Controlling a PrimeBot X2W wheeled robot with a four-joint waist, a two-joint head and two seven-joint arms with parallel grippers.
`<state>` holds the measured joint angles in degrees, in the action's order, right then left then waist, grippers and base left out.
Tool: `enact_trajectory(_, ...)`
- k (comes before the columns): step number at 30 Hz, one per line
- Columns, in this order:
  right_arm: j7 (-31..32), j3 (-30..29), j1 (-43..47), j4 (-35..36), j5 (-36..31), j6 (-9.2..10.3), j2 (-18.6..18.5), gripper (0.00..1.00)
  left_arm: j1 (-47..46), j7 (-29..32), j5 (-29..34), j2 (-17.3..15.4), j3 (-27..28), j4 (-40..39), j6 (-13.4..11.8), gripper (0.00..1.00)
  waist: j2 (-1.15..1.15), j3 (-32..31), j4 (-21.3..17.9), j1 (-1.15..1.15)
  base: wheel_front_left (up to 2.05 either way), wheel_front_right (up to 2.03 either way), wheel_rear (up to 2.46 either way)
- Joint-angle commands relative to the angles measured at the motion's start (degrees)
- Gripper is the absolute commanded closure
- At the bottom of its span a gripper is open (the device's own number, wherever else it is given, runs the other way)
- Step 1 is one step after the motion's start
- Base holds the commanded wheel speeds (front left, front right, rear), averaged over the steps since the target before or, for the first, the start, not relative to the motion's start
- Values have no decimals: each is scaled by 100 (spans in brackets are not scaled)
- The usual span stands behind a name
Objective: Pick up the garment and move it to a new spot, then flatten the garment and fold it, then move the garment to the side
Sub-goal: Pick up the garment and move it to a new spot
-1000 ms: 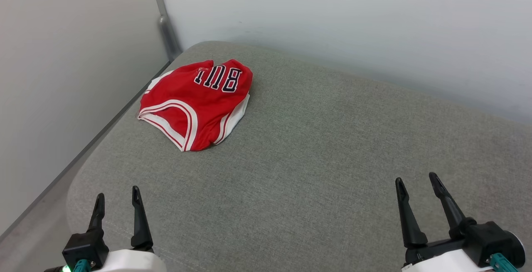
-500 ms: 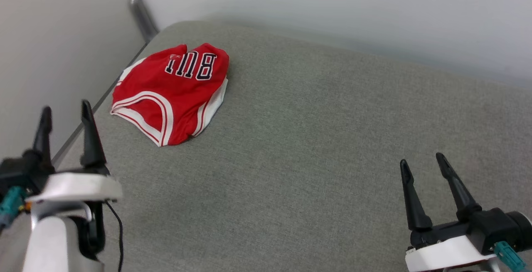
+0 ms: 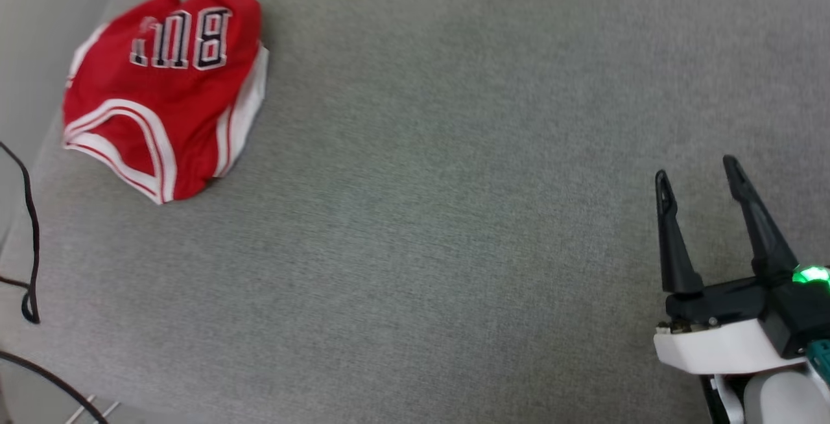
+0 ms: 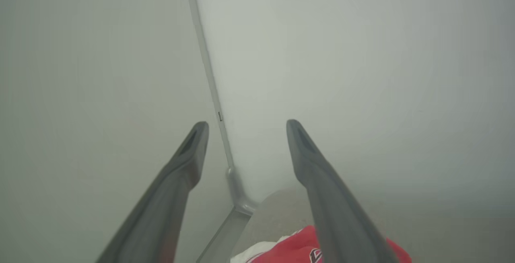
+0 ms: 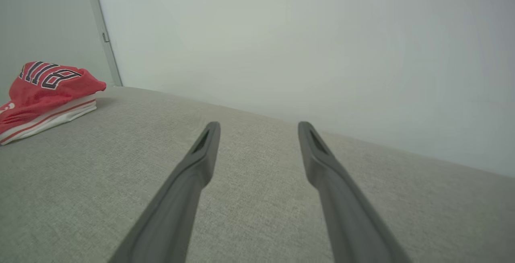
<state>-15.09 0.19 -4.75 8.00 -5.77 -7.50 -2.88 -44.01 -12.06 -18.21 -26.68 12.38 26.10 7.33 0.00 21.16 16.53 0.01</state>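
Garment [image 3: 162, 87]: red heap with white striped trim, at 10 o'clock in the head view, on the grey cushion [image 3: 454, 216]. Bunched and doubled over, not flat. Black lettering sits on the 12 o'clock end and reads upside down from here; a striped trim loop lies toward 7 o'clock. It is close to the cushion's 9 o'clock edge, where a black cable [image 3: 34, 242] hangs just beside the cushion.

Right gripper [image 3: 696, 168]: at 4 o'clock, well apart from the cloth, fingers spread, nothing between them. Its wrist view shows the heap far off at 9 o'clock.

Left gripper [image 4: 246, 123]: fingers parted, nothing held. Its wrist view looks at the wall [image 4: 362, 54] and a corner strip [image 4: 205, 66], with a sliver of red at 6 o'clock. My reading is that it is near the heap but aimed past it, not down at it.

Step in hand, by my reading: the approach for the first pick-up; nothing grasped yet.

To do it well:
- Tip the left fingers down until the cloth fills the gap between them.
- Go for a raised fold, probably the hump by the lettering, not the flat trim.
- Close shallow; the cushion cover could get pinched too.
- Keep clear of the cable at 9 o'clock.
- Carry toward 3 o'clock, onto open cushion, where both arms can reach for the flattening.
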Motion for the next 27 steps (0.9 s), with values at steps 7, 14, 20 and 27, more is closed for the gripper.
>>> enact_trajectory(7,-12,-88,-312,243,-149,2,-23,0,-675,1278,-1059,-970,-1350,588,5,0,0,823,-310,-1,0,0,0)
enact_trajectory(14,-12,-87,-445,374,-192,2,-96,0,-682,2820,-2377,-1522,-2355,562,6,0,0,1165,-449,-1,0,0,0)
enact_trajectory(20,-12,-112,-527,456,-220,2,-160,0,-556,4146,-3750,-1750,-3024,564,7,0,0,1400,-524,-1,0,0,0)
enact_trajectory(27,-12,-85,-604,461,-255,2,-169,0,-291,5137,-4670,-1735,-3629,799,7,0,0,1550,-598,-1,0,0,0)
